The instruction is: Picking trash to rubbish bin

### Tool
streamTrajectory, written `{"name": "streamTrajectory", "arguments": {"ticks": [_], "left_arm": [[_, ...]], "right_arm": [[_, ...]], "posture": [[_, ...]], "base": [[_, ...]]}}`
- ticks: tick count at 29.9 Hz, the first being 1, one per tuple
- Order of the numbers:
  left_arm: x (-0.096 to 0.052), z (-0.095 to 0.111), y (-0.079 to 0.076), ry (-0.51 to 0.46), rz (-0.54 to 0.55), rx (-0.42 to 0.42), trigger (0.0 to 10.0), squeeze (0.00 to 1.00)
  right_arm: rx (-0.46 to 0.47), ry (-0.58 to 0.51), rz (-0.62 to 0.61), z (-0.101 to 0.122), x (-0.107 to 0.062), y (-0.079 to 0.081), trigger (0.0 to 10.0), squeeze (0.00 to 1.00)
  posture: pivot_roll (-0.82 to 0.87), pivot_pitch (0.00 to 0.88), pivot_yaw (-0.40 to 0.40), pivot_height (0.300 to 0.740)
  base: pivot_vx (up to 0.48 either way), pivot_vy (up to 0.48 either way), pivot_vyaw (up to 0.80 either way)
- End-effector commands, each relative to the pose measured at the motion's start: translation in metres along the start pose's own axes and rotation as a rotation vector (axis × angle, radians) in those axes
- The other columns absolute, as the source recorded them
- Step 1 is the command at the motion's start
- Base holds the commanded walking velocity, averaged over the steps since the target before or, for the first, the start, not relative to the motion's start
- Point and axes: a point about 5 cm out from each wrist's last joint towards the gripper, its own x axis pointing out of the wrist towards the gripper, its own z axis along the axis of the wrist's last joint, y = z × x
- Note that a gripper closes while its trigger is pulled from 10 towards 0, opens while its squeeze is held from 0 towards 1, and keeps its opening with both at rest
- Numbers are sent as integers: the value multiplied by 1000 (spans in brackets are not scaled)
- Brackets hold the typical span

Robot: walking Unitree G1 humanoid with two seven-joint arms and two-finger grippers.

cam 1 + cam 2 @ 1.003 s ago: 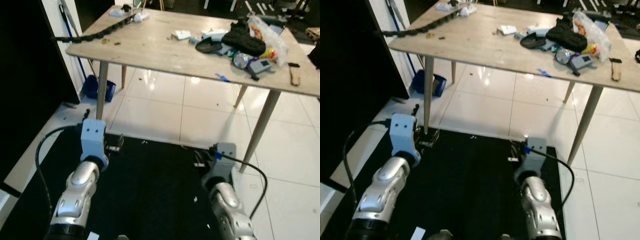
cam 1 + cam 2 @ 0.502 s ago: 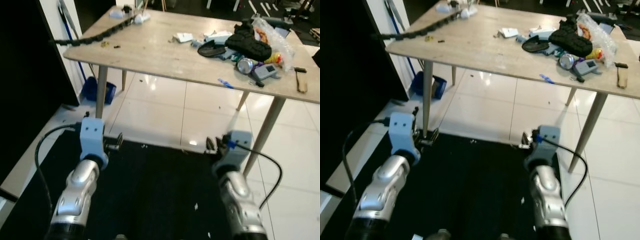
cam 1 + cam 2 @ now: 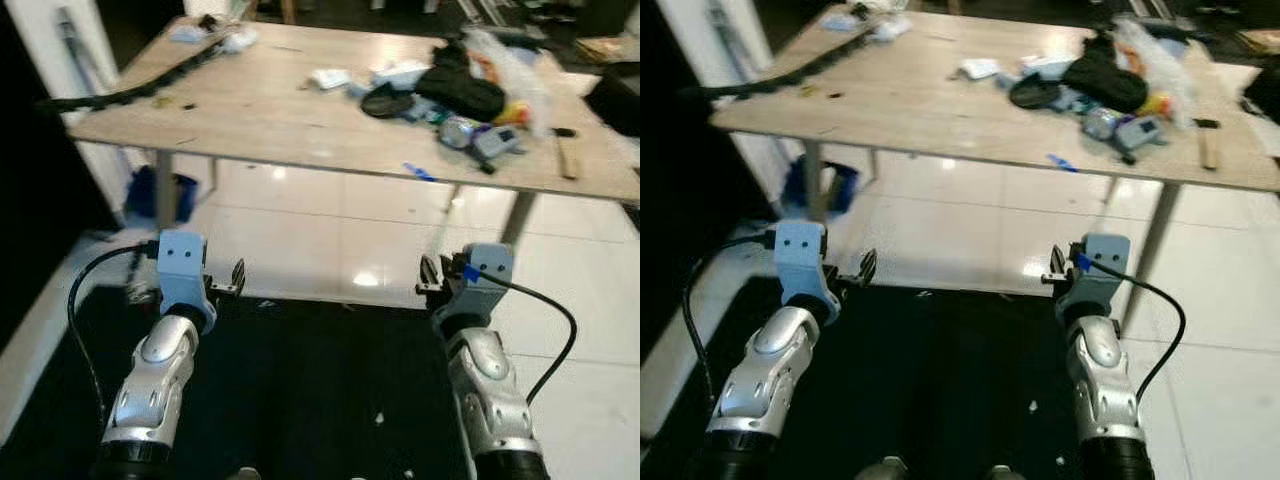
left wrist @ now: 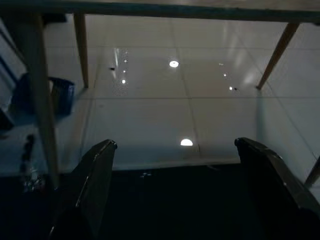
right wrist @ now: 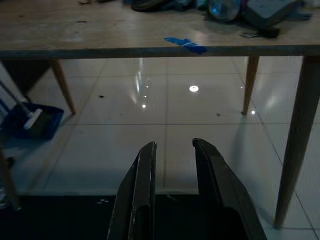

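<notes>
I am facing the cluttered table [image 3: 300, 130] with my left gripper [image 4: 175, 165] spread wide, my right gripper [image 5: 172, 155] barely parted, both empty, needing to step closer squarely.

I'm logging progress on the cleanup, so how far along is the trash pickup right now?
Nothing looks done: the clutter pile, a blue scrap and a white wrapper lie on the wooden table. Nothing is in hand: the left gripper is open and empty, and the right gripper holds nothing, its fingers slightly apart; both are at about tabletop height. All the picking and binning is left.
</notes>
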Motion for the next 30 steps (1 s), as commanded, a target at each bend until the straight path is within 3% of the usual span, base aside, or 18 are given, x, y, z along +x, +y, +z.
{"name": "streamTrajectory", "arguments": {"ticks": [1,9,15,30], "left_arm": [[-2,-5,0,23,-1,0,10000,0],[-1,-4,1,17,2,1,10000,0],[0,0,2,5,-1,8,10000,0],[9,26,-1,-74,-28,3,10000,0]], "right_arm": [[-5,6,-4,-3,-1,-1,10000,0],[-1,2,-3,-2,0,0,10000,0],[7,-7,7,0,2,2,10000,0],[19,-70,1,17,9,1,10000,0]], "posture": [[7,177,10,740],[8,170,7,740],[13,157,12,740],[14,149,21,740]], "base": [[315,0,0],[315,0,0],[313,0,-715],[314,0,0]]}}
